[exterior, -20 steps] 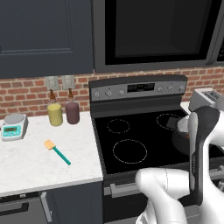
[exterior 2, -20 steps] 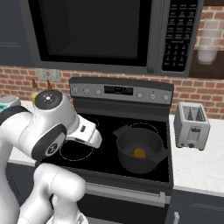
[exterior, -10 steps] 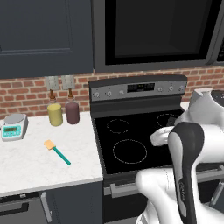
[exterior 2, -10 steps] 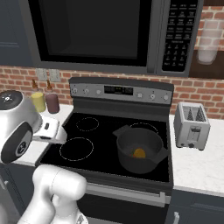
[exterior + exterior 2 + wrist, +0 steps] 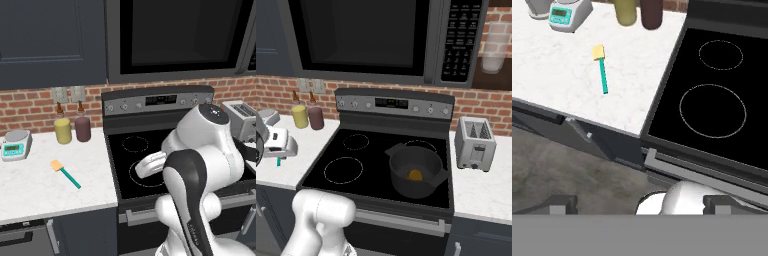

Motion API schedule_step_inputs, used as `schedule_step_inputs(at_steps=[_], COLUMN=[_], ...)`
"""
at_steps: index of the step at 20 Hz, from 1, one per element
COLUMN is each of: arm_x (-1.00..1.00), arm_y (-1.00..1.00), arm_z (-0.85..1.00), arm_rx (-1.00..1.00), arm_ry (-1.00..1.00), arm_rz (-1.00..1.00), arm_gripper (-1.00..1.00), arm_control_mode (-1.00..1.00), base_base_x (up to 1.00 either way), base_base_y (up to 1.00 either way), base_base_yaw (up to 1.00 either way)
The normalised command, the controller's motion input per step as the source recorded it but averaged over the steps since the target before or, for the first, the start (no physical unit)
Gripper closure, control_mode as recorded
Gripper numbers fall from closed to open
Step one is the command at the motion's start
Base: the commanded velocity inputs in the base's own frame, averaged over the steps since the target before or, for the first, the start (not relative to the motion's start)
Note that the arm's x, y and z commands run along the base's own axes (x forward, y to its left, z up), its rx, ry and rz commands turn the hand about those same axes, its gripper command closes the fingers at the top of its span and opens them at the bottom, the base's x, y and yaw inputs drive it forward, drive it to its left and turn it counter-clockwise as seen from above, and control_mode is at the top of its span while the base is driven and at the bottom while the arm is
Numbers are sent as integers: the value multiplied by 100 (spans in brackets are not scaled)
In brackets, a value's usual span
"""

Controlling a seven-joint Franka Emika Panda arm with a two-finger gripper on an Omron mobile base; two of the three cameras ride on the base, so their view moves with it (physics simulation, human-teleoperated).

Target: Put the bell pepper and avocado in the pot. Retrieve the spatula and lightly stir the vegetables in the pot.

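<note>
One spatula (image 5: 65,173), one pot (image 5: 415,171), one toaster (image 5: 474,143), one scale (image 5: 16,144), two jars (image 5: 63,131), four stove (image 5: 356,170) burner rings.

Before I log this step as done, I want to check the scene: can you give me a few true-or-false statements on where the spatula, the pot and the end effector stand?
1. The spatula lies flat on the white counter, left of the stove. True.
2. The end effector is shut on the spatula. False: its fingertips stand wide apart with nothing between them, and the spatula lies well away from them on the counter.
3. The pot sits on the stove's front right burner. True.
4. The pot is empty. False: something small and orange-yellow shows at its bottom.
5. The spatula's yellow blade rests inside the pot. False: the whole tool is on the counter.
</note>
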Motion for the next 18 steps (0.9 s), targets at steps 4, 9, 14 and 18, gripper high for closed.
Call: schedule_step_inputs(at_steps=[4,9,14,18], arm_x=[8,21,35,24], arm_y=[68,59,50,28], arm_z=[-16,-26,-31,-27], arm_rx=[1,2,0,0], arm_ry=[4,8,13,11], arm_rz=[12,5,1,0], arm_gripper=[-100,-100,-100,-100], arm_control_mode=[-100,-100,-100,-100], base_base_x=[0,0,0,0], base_base_y=[0,0,0,0], base_base_yaw=[0,0,0,0])
